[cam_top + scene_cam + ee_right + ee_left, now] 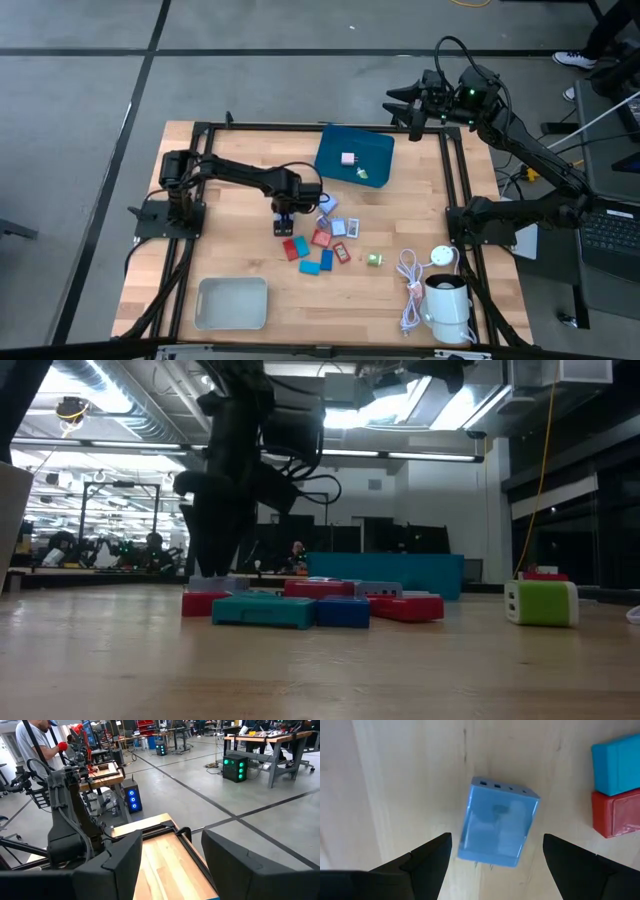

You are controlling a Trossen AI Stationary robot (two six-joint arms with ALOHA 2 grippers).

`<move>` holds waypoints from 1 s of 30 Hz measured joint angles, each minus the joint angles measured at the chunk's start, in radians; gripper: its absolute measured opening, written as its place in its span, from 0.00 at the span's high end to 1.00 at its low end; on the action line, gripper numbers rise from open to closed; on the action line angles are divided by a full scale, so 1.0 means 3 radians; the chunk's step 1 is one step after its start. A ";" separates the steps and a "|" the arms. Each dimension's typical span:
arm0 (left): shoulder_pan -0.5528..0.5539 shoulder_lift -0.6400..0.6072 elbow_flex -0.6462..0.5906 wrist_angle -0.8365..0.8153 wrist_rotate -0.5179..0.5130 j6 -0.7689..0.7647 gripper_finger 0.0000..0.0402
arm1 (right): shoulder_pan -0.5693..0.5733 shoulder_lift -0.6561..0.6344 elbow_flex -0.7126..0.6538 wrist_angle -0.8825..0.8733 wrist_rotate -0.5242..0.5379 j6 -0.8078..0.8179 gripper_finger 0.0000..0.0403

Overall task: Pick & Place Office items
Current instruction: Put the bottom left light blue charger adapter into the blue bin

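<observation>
A wooden table (pixel 250 265) stands on a grey concrete floor, with a wide workshop of benches and screens behind it.

The left gripper (pixel 283 222) hangs low over the middle of the table with its fingers (pixel 427 860) spread apart and nothing between them. In the left wrist view a light blue block (pixel 498 824) lies flat on the wood straight below the gap, touching neither finger. A brighter blue block (pixel 616 764) and a red block (pixel 615 813) lie just beside each other off to one side.

Around that spot the other small pieces lie in a loose cluster: a red piece (pixel 293 248), a blue piece (pixel 310 267), another red piece (pixel 321 239), and pale ones (pixel 339 228) beside them. A small green bit (pixel 374 260) sits apart from the cluster, toward the right arm's side. Beyond the cluster a teal tray (pixel 377 153) holds a white piece (pixel 349 159). A grey bin (pixel 232 303) sits at the near edge. A coiled white cable (pixel 410 290) and a white cylinder (pixel 448 305) lie near the right corner.

The right gripper (pixel 400 108) waits raised over the far right corner, fingers apart and empty.
</observation>
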 joint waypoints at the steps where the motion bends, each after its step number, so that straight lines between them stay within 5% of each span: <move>1: 0.0002 0.0000 -0.0016 0.0034 0.0003 0.0013 0.23 | 0.0000 0.0000 -0.0001 0.0000 0.0000 -0.0001 0.48; 12: 0.0003 0.0000 -0.0344 0.0525 0.0124 -0.0087 0.24 | 0.0001 0.0000 0.0000 0.0000 -0.0001 -0.0001 0.48; 18: 0.0011 -0.0021 -0.0529 0.0652 0.0206 -0.0292 0.36 | 0.0001 0.0000 -0.0001 0.0000 -0.0001 0.0000 0.48; 22: 0.0086 -0.0018 -0.0516 0.0755 0.0293 -0.0650 0.48 | 0.0000 0.0000 0.0000 0.0001 -0.0002 0.0001 0.48; 30: 0.0474 0.0037 -0.0162 0.0979 0.0674 -0.1047 0.48 | 0.0001 0.0000 0.0000 0.0185 -0.0004 0.0052 0.48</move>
